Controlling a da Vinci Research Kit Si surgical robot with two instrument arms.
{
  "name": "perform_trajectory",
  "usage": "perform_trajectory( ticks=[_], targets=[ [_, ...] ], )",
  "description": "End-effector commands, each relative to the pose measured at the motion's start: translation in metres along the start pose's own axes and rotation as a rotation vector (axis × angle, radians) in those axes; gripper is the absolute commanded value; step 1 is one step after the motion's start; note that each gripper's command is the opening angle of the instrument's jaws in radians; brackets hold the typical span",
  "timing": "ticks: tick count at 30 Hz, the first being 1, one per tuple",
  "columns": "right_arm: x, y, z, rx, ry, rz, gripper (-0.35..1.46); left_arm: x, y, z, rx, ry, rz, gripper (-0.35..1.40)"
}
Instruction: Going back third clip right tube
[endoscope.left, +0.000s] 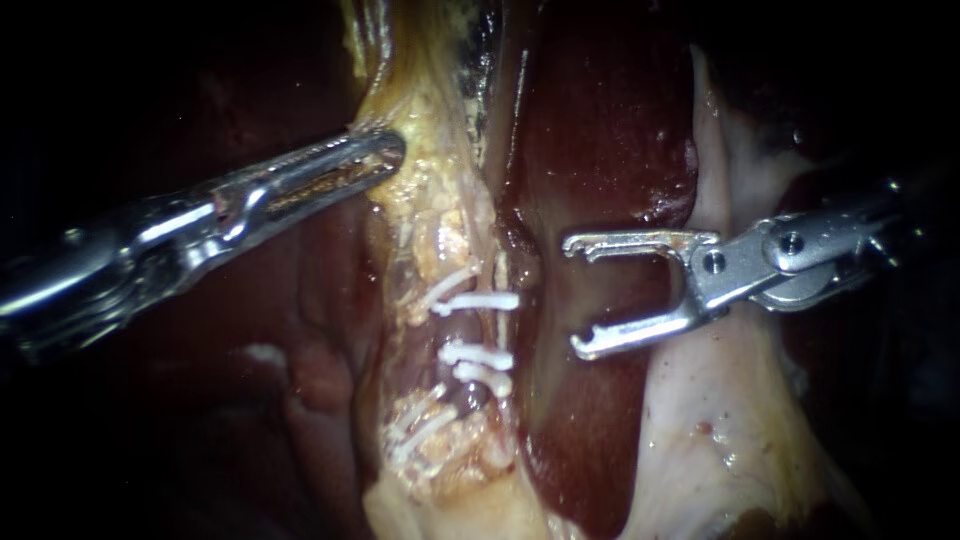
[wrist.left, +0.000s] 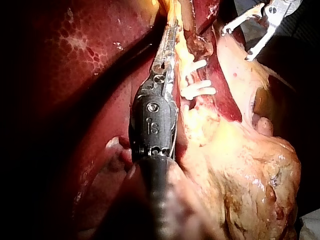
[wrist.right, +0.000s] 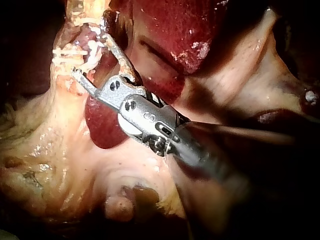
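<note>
Endoscope view. The right instrument (endoscope.left: 572, 295) is shown with its jaws spread wide and empty, the tips pointed at the tube (endoscope.left: 500, 272) but held apart from it. Several white clips (endoscope.left: 478, 301) are seen across the tube, stacked just beside the open jaws. The left instrument (endoscope.left: 385, 155) is shown with jaws closed on the yellow fatty tissue (endoscope.left: 440, 215) above the clips. Dark red liver (endoscope.left: 600, 130) is seen behind.

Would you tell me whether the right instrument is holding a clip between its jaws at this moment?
No, the right instrument has open, empty jaws, standing clear of the white clips.
</note>
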Motion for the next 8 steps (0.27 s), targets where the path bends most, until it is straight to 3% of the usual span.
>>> perform_trajectory(
  ticks=[1, 8],
  targets=[
    [0.0001, -0.0001, 0.0001, -0.001, 0.001, 0.001, 0.6, 0.0, 0.0, -0.0001, 0.001, 0.001, 0.0, -0.35],
    [0.0001, -0.0001, 0.0, -0.001, 0.001, 0.001, 0.6, 0.0, 0.0, -0.0001, 0.001, 0.001, 0.0, -0.35]
  ],
)
